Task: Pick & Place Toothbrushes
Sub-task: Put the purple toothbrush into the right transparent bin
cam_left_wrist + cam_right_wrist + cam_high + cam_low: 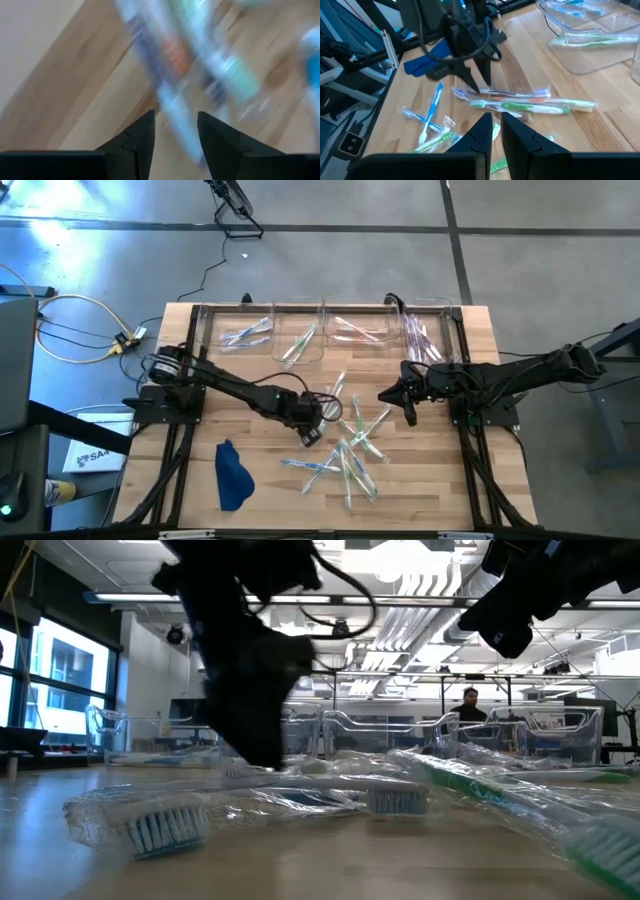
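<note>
A pale wooden table [430, 490] fills the middle of the high view, with clear bins [300, 330] along its top edge and a dark blue cloth [232, 475] at lower left. The toothbrushes [350, 450] lie scattered just right of centre, a few more inside the bins. The left gripper [312, 436] hangs at the pile's left edge, fingers parted around nothing; the right gripper [385, 395] hovers above the pile, closed and empty.

Light wooden table [190, 480]. On it: loose pile of wrapped toothbrushes [350, 450] right of center toward the near edge, a dark blue cloth [232, 475] near the left front, and a row of clear plastic bins [325, 330] along the far edge, with toothbrushes inside them
</note>
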You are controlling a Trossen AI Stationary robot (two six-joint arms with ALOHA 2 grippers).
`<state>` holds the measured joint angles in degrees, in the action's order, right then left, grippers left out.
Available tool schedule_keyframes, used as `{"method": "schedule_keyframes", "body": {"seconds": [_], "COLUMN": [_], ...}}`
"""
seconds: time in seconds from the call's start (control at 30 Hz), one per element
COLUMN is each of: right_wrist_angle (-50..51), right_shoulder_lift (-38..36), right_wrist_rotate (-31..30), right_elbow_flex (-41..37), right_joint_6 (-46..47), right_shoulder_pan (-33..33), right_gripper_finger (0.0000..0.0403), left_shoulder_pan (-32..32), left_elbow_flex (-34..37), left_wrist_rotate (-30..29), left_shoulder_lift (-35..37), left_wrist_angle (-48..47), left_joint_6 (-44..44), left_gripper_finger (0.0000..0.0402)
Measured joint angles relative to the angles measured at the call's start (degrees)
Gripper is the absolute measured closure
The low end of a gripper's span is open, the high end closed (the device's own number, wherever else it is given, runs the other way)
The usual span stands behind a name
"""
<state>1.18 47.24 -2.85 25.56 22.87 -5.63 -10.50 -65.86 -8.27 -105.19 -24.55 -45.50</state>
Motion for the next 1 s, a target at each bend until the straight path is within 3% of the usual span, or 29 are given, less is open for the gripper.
{"method": "schedule_keyframes", "body": {"seconds": [0.17,0.57,1.0], "right_wrist_angle": [0.65,1.63,1.63], "right_shoulder_lift": [0.02,0.02,0.0], "right_wrist_rotate": [0.0,0.01,0.0], "right_elbow_flex": [0.0,0.0,0.0], "right_joint_6": [0.02,1.51,1.36], "right_shoulder_pan": [0.0,-0.01,0.0], "right_gripper_finger": [0.0371,0.0371,0.0371], "left_shoulder_pan": [0.0,-0.01,0.88], "left_elbow_flex": [-0.28,-0.25,-0.03], "left_wrist_rotate": [0.5,1.94,1.73], "left_shoulder_lift": [-2.59,-3.56,-2.48], "left_wrist_angle": [4.35,4.67,3.12], "left_joint_6": [-0.02,0.15,3.82], "left_gripper_finger": [0.0257,0.0262,0.0386]}}
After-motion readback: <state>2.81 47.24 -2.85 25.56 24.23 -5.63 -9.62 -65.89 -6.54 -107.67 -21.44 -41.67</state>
